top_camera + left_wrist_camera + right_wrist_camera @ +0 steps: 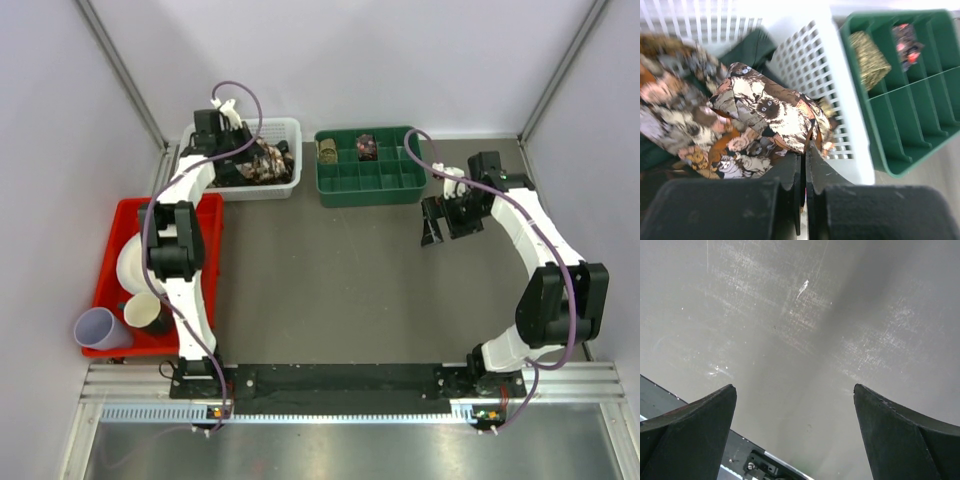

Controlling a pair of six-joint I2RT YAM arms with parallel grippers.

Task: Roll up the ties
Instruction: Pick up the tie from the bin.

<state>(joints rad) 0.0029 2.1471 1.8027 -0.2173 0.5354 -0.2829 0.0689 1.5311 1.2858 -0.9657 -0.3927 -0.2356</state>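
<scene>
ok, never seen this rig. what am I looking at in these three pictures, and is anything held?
Two robot arms bolted to a table. The top picture looks down from above; the other two come from cameras on each wrist. The left gripper is shut, seemingly pinching a cat-print tie inside the white basket. The right gripper hangs open over the table, holding nothing. A green divided tray holds two rolled ties; a red tray on the left holds cups.

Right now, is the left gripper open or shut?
Shut: in the left wrist view the left gripper has its fingers pressed together, with an edge of the cat-print tie apparently pinched between the tips.
</scene>
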